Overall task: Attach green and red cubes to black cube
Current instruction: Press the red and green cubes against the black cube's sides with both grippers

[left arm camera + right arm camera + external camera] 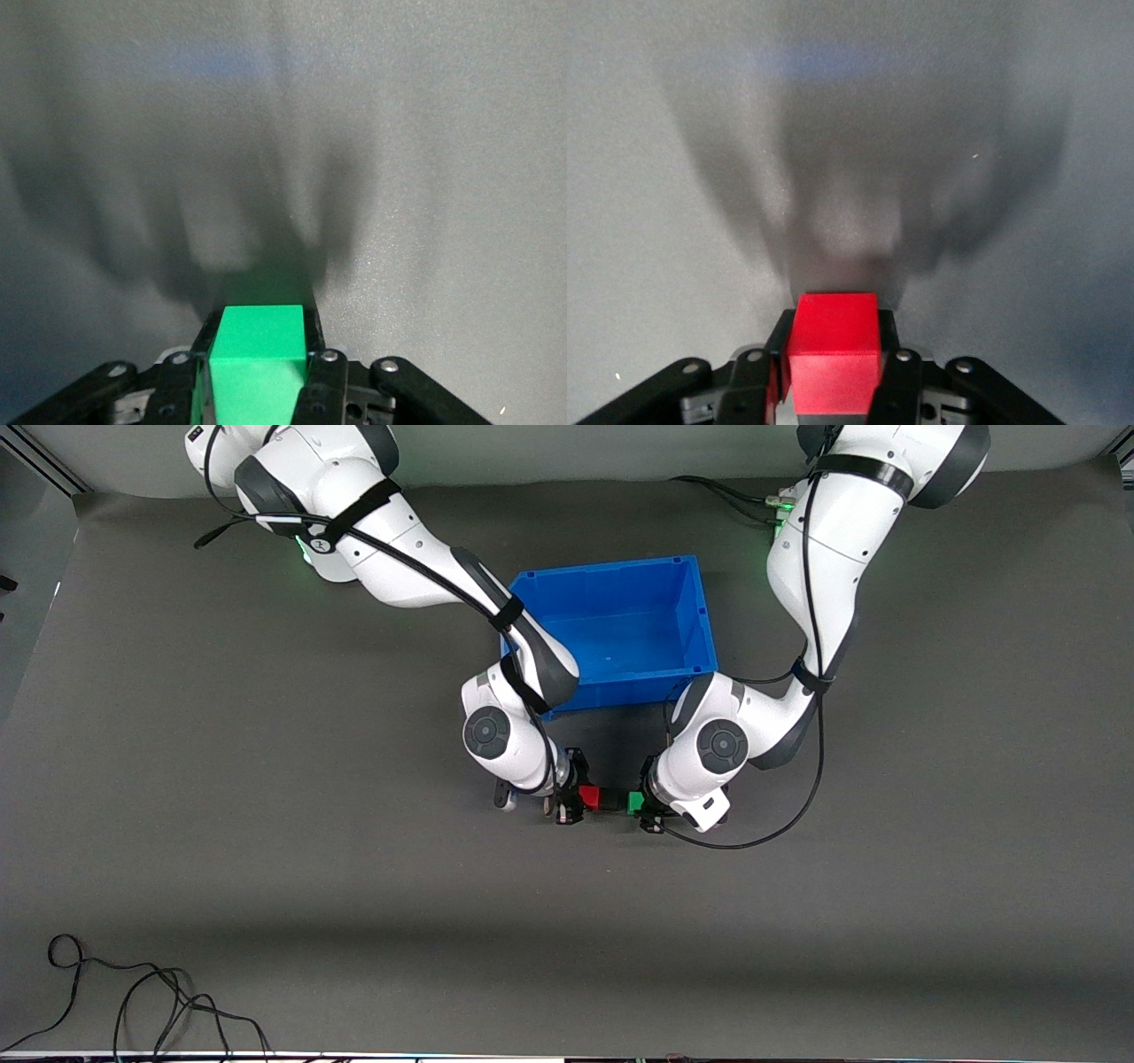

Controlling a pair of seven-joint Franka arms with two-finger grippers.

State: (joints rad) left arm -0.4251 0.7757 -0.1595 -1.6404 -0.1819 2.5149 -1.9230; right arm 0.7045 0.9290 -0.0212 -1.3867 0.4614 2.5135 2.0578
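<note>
We hold the red cube (833, 352) in the right end effector (571, 804) and the green cube (258, 363) in the left end effector (649, 808), each clamped between the fingers and meeting over the counter (266, 886), nearer the front camera than the blue bin (620, 631). The black cube (613, 798) seems to sit between them — a dark sliver only, so we cannot be sure. The risk we judge: if our two end effectors press off-axis, faces misalign and a cube twists in its grip — or the black one drops out.
</note>
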